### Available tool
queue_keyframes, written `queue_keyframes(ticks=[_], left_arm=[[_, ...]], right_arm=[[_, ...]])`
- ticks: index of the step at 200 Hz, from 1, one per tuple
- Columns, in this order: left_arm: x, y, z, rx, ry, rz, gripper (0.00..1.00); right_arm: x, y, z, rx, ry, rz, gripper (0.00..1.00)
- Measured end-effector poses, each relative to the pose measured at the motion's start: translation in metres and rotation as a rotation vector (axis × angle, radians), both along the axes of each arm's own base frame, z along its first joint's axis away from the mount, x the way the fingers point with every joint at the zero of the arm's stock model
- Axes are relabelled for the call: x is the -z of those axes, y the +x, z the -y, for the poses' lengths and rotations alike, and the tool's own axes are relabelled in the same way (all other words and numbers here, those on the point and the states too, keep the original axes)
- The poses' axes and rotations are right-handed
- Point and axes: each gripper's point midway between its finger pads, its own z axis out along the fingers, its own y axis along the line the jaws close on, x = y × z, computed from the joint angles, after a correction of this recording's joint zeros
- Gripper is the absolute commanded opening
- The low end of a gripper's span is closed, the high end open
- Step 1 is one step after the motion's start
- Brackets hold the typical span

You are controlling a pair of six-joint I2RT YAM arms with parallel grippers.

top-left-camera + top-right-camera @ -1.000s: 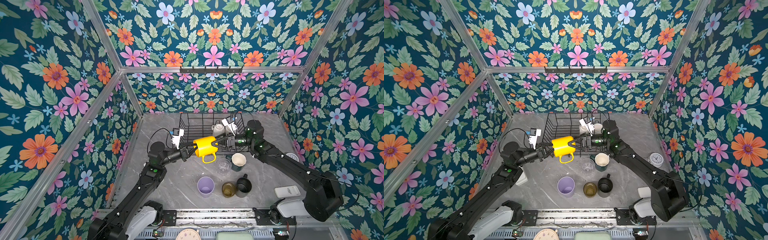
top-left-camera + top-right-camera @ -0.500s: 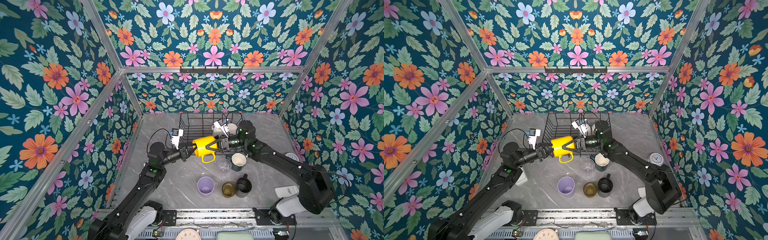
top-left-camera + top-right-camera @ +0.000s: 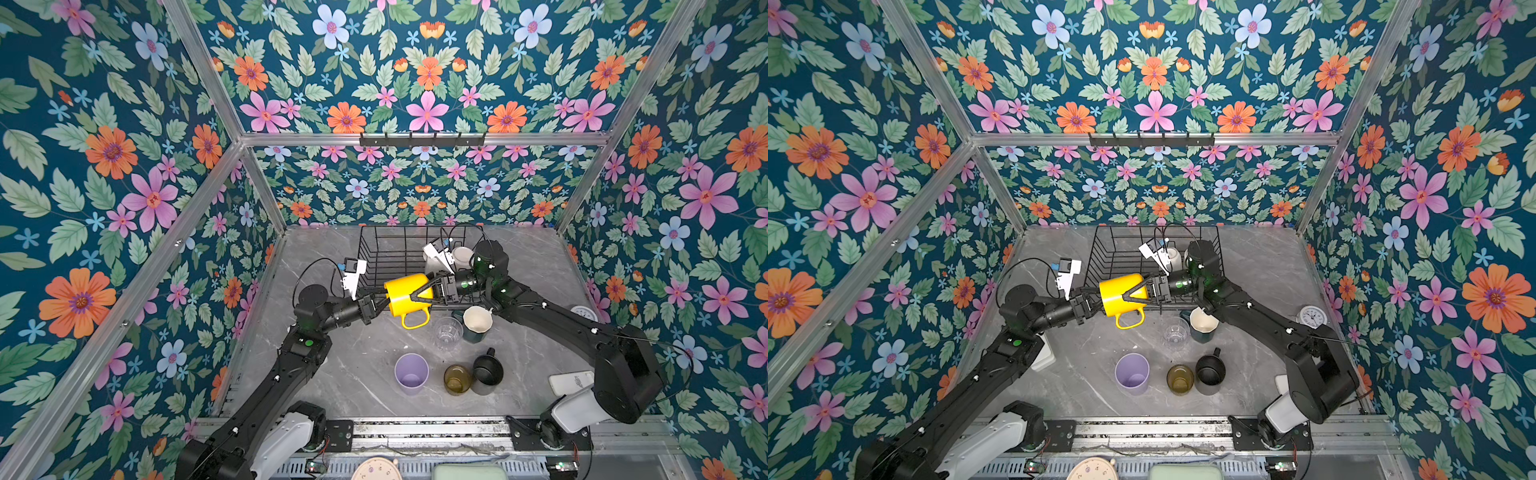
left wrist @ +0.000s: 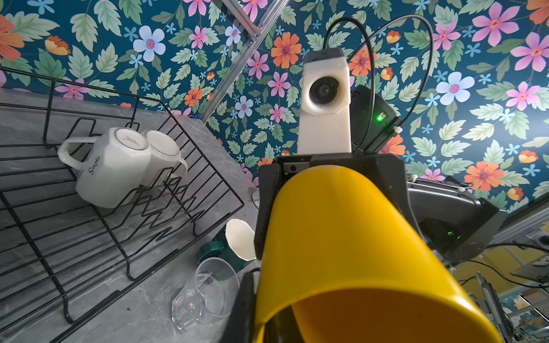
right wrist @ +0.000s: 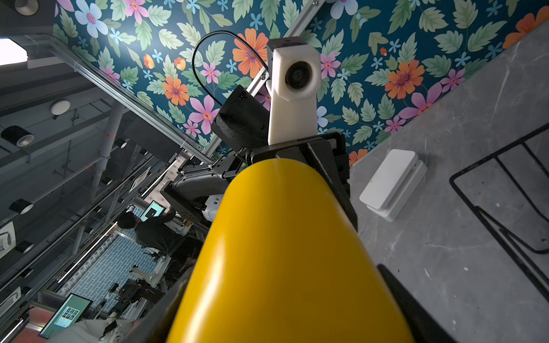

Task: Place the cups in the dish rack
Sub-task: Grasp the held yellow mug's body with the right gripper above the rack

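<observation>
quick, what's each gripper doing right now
left gripper: shut on the rim of the yellow mug.
right gripper: jaws around the same mug, grip cannot be told.

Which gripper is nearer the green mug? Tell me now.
Right. The right gripper straddles the yellow mug on the side toward the green mug; the left gripper pinches its opposite rim, farther off.

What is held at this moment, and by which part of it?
The yellow mug, in the air: the left gripper pinches its rim. The right gripper has its jaws around the bottom end; a firm grip cannot be told.
</observation>
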Motion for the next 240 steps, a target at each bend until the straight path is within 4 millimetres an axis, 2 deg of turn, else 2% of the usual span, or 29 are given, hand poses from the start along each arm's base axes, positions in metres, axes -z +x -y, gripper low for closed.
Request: queue_keyframes(ticks=[13, 39, 62, 105, 114, 134, 183, 213, 240], left_arm=[[0.0, 0.0, 0.0, 0.0, 0.0, 0.0, 0.0], [0.001, 0.001, 0.0, 0.0, 0.001, -0.002, 0.0], [0.001, 0.002, 0.001, 0.0, 0.001, -0.005, 0.0], [0.001, 0.003, 0.002, 0.003, 0.002, -0.007, 0.0], [0.0, 0.003, 0.002, 0.004, 0.001, -0.005, 0.03], [-0.003, 0.003, 0.002, 0.006, -0.001, 0.001, 0.12], [-0.009, 0.01, 0.0, -0.031, 0.0, -0.003, 0.45], [-0.01, 0.01, -0.001, -0.037, 0.007, -0.005, 0.59], [-0.009, 0.009, -0.003, -0.054, 0.021, 0.002, 0.77]], right_arm=[[0.0, 0.0, 0.0, -0.004, 0.001, 0.002, 0.59], [0.0, 0.0, -0.001, -0.005, 0.0, 0.005, 0.37], [-0.001, 0.001, -0.001, -0.005, -0.005, 0.004, 0.0], [-0.002, 0.001, 0.0, 0.006, -0.014, 0.009, 0.0], [-0.004, 0.001, 0.0, 0.009, -0.015, 0.013, 0.0], [-0.007, 0.001, 0.001, 0.019, -0.015, 0.022, 0.0], [-0.007, 0.01, 0.0, 0.083, -0.038, 0.023, 0.0], [-0.006, 0.016, 0.003, 0.117, -0.049, 0.012, 0.0], [-0.006, 0.022, 0.009, 0.151, -0.053, 0.008, 0.0]])
